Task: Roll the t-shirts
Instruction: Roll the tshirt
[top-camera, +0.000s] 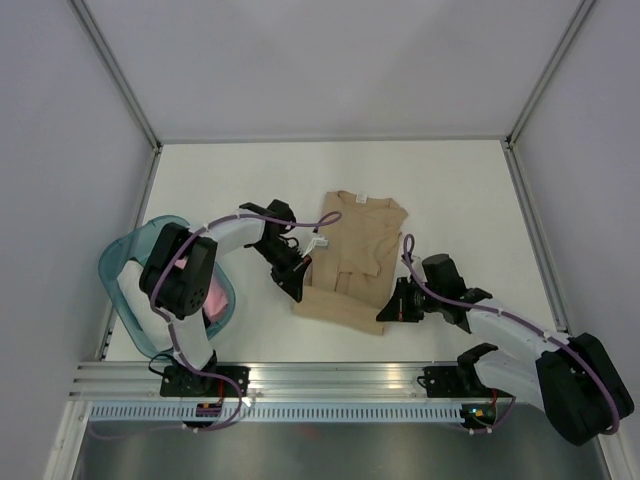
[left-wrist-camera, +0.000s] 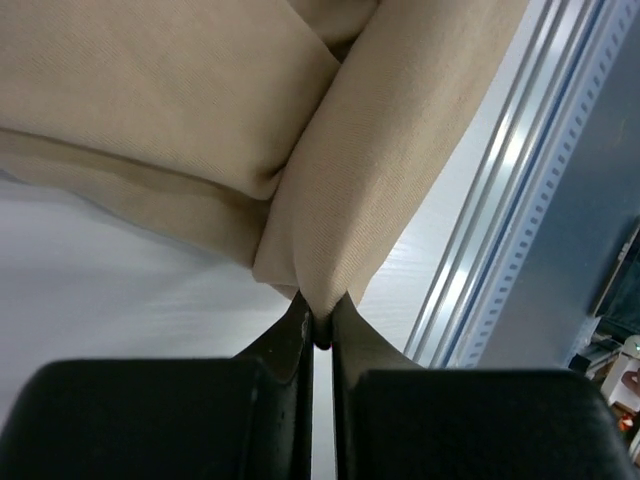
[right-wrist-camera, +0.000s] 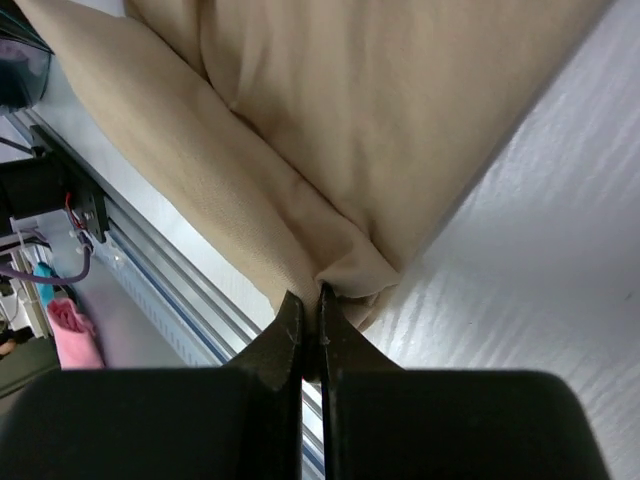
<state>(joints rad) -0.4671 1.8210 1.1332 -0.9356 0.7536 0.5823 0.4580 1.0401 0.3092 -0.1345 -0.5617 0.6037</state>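
From the overhead view I see the tan t-shirt (top-camera: 352, 250) lying flat on the white surface (top-camera: 460, 190) around the middle of the frame. Its neck and small white label point toward the top, and its lower part is turned up into a thicker band along the bottom edge. My left fingers (top-camera: 297, 288) sit at the left end of that band and my right fingers (top-camera: 386, 309) at the right end, both low against the cloth. In the left wrist view the left fingers (left-wrist-camera: 308, 325) are pressed together with a peak of tan t-shirt (left-wrist-camera: 150, 90) pinched between their tips. The fabric fans out from there toward the top of the frame in two folded layers, with bare surface (left-wrist-camera: 100, 260) at the left and the slotted metal rail (left-wrist-camera: 500, 200) running down the right. In the right wrist view the right fingers (right-wrist-camera: 300, 320) are likewise closed tight on a corner of the tan t-shirt (right-wrist-camera: 400, 100), where the folded edge bunches into a small pucker at the tips. The surface (right-wrist-camera: 540, 230) is at the right and the rail (right-wrist-camera: 170, 290) crosses the lower left. In the overhead view, the translucent teal basket (top-camera: 120, 262) stands at the left of the frame behind the left arm, well apart from the tan shirt. A pink bundle (top-camera: 216, 297) shows inside it, partly hidden by the arm. The rail (top-camera: 330, 380) carrying both arm bases runs across the bottom of the frame.
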